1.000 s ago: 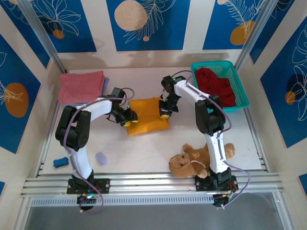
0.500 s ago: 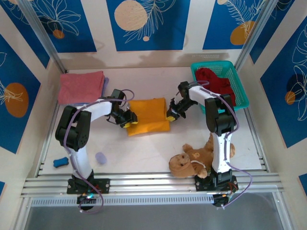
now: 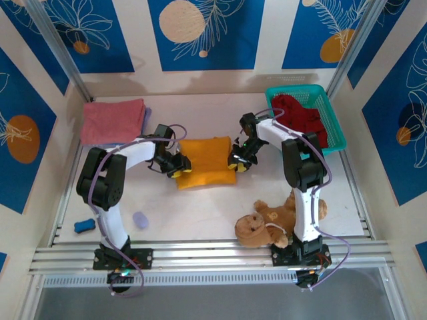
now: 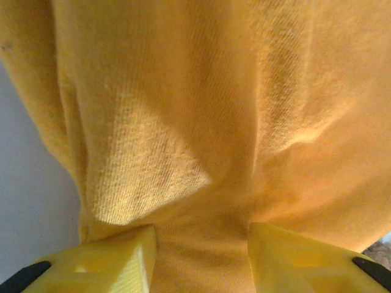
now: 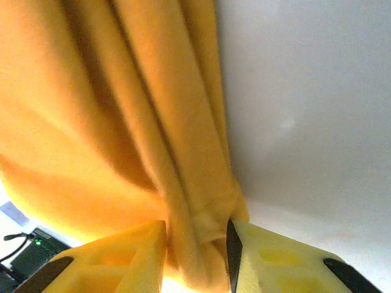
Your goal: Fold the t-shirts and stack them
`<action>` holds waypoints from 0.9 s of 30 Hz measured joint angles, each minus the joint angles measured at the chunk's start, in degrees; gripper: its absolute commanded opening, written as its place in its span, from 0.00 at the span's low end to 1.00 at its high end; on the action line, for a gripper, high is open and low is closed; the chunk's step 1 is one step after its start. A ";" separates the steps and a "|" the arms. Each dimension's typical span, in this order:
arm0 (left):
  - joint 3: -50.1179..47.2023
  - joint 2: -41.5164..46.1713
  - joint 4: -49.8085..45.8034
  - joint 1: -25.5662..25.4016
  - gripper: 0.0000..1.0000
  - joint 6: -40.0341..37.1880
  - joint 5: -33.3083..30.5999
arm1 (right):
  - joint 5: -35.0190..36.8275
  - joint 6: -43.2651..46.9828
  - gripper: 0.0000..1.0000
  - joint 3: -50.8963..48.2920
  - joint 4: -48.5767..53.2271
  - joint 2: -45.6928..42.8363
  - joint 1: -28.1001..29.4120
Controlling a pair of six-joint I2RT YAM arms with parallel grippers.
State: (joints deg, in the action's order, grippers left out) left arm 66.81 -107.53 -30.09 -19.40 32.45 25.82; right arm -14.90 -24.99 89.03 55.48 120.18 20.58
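The mustard-orange t-shirt (image 3: 207,162) lies folded at the centre of the frame on the desk (image 3: 200,207). Your left hand (image 3: 175,167) comes in low at the shirt's left edge, its arm bent across from the lower left, and its yellow fingers (image 4: 116,262) are part open over the cloth. Your right hand (image 3: 237,162) sits at the right edge with a fold of cloth between its fingers (image 5: 269,262). You cannot tell whether it clamps.

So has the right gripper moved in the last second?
Yes: the right gripper shifted slightly right, toward the teal basket, to the edge of the mustard shirt.
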 measured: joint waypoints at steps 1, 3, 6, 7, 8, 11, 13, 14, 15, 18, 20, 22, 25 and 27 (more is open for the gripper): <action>0.00 0.00 -0.09 0.00 0.45 -0.02 -0.02 | 0.48 -0.20 0.35 0.42 0.42 -0.61 0.24; 0.11 0.04 -0.31 0.00 0.45 -0.02 -0.02 | 0.81 -0.50 0.36 1.92 1.09 -1.70 0.81; 0.11 0.09 -0.50 0.04 0.46 -0.02 -0.02 | -0.63 -1.01 0.37 5.03 0.26 -1.81 1.36; 0.11 0.09 -0.55 0.04 0.46 -0.02 -0.02 | -1.31 -1.25 0.37 5.68 -0.31 -1.70 1.46; 0.11 0.09 -0.57 0.04 0.46 0.00 -0.02 | -2.32 -1.64 0.37 6.32 -1.05 -1.36 1.49; 0.11 0.09 -0.59 0.09 0.46 0.00 -0.02 | -5.44 -3.10 0.37 6.93 -4.31 0.92 1.42; 0.11 0.09 -0.59 0.09 0.46 0.00 -0.02 | -6.71 -4.22 0.38 6.82 -6.32 3.21 1.18; 0.11 0.09 -0.57 0.09 0.46 -0.02 0.00 | -6.80 -4.81 0.38 6.54 -7.30 4.55 0.92; 0.11 0.09 -0.57 0.09 0.46 0.00 0.00 | -6.75 -5.40 0.38 6.10 -8.04 5.66 0.57; 0.11 0.11 -0.57 0.09 0.46 -0.02 -0.02 | -7.82 -6.71 0.38 4.87 -9.07 6.80 -0.68; 0.09 0.11 -0.57 0.09 0.46 0.00 -0.02 | -6.99 -7.10 0.39 4.70 -9.09 6.43 -1.09; 0.11 0.11 -0.59 0.09 0.46 -0.02 -0.02 | -6.64 -7.08 0.40 4.35 -9.20 6.25 -1.11; 0.11 0.44 -0.87 0.09 0.46 0.00 -0.02 | -4.74 -7.04 0.41 3.41 -8.96 4.68 -0.68; 0.35 1.03 -1.84 0.13 0.48 -0.02 -0.42 | -2.69 -6.88 0.42 2.56 -7.87 2.80 -0.39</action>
State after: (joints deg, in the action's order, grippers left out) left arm 67.16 -106.50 -31.92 -19.27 32.42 25.41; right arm -17.58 -31.88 91.59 47.62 122.98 20.18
